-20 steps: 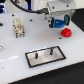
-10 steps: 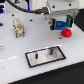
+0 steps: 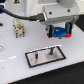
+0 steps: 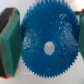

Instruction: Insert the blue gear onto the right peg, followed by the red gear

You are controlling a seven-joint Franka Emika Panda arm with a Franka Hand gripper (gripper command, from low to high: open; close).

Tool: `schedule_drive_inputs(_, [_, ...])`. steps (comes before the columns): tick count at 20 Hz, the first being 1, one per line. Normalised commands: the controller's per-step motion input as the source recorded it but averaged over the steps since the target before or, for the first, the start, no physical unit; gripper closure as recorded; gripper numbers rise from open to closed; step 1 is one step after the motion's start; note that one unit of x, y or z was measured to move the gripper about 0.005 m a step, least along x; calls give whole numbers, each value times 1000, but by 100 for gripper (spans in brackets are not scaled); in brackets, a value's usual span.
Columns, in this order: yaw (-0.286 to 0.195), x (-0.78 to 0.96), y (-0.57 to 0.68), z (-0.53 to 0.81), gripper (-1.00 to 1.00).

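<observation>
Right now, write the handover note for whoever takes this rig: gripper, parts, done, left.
Gripper: shut on the flat round bright-blue plastic gear, held above the table, pads on both sides in the wrist view.
Grey rectangular plate with black border: two thin dark upright pegs, both bare; the right peg lies below the gripper.
Small red plastic gear: partly visible behind the blue gear, still on the table.
Done: blue gear picked up.
Left: seat blue on the right peg, then red.

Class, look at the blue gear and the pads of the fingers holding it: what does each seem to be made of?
Blue gear: probably moulded plastic, judging by its uniform bright blue, slightly speckled face and crisp teeth. Finger pads: likely soft rubber or foam, with matte green faces on dark backing; the blur leaves this uncertain.
</observation>
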Motion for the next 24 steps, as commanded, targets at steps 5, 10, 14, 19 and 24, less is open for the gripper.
schedule_drive_inputs(5, [0,765,-226,149,100])
schedule_drive_inputs(10, [0,512,-77,-26,100])
schedule_drive_inputs(14, [0,143,-61,-195,100])
schedule_drive_inputs(19, [0,94,-160,-161,100])
schedule_drive_inputs(24, [0,47,-118,237,100])
